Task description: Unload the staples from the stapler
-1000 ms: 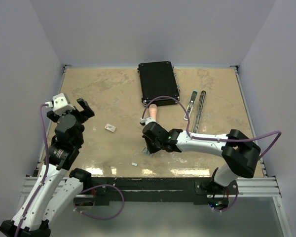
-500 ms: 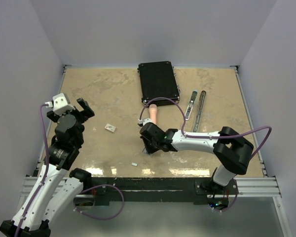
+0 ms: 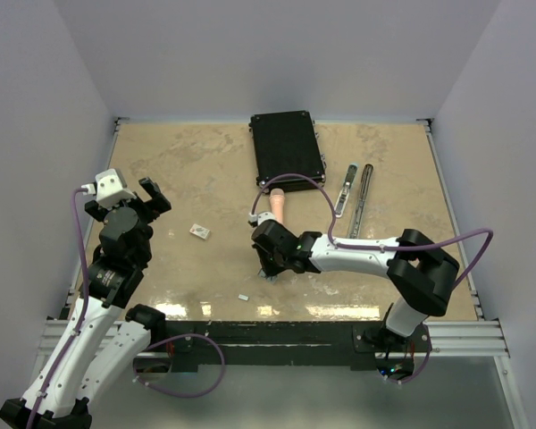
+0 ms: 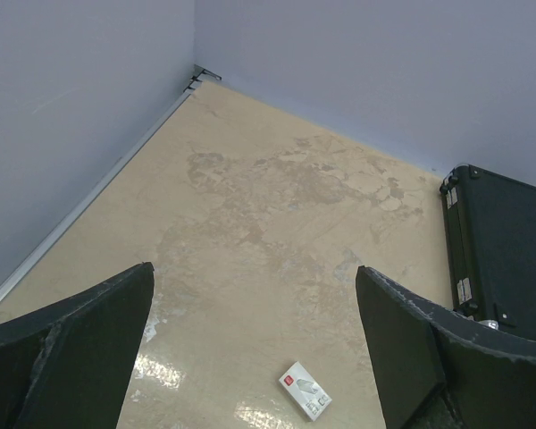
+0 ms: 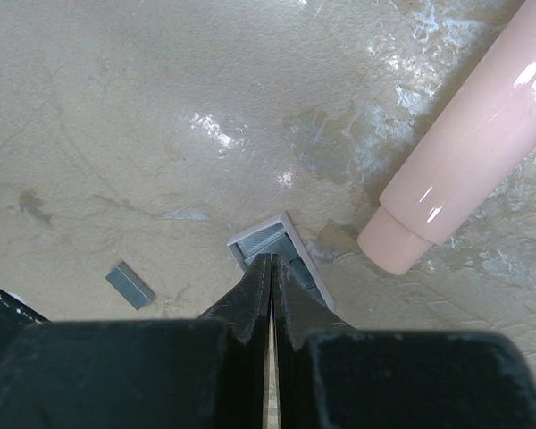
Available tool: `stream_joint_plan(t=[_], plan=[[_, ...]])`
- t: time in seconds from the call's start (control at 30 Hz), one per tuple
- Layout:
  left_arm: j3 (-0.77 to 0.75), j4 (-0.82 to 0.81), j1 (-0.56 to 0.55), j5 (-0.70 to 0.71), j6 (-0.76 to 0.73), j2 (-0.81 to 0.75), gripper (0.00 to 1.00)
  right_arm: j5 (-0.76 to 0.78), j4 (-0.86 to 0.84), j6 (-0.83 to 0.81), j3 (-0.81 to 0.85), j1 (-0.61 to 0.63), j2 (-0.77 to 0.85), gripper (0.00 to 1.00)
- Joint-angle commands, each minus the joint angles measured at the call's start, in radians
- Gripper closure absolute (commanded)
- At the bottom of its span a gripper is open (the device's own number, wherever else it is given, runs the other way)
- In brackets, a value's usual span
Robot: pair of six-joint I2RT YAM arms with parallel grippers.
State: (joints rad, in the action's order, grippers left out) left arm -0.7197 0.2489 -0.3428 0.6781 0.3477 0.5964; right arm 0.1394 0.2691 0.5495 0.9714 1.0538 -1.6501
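Since a second ago the right tool (image 5: pixel 270 261) has edged left, and its fingers are pressed together with the tips on the silvery open end of the stapler (image 5: pixel 274 238). The stapler lies on the tabletop (image 5: pixel 116 116) near the pink stick (image 5: pixel 464 161), while the left tool (image 4: pixel 250 357) hangs wide apart, well off. Closed tips could shove the light stapler across the glossy surface instead of emptying it, scattering more pieces like the loose staple block (image 5: pixel 129 284). Its long axis slants under the fingers, with the open end pointing up-left in the right wrist view.
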Motion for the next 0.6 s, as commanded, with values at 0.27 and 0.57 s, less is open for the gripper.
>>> stream_joint_plan(t=[0.27,0.57], plan=[[0.005,-0.042,-0.004,0.015,-0.013,0.0,0.0,0.031,-0.005,0.018,-0.03,0.005,-0.001,1.0],[0.005,-0.043,-0.004,0.014,-0.013,-0.001,0.0,0.069,0.035,0.036,-0.039,0.005,0.032,1.0]])
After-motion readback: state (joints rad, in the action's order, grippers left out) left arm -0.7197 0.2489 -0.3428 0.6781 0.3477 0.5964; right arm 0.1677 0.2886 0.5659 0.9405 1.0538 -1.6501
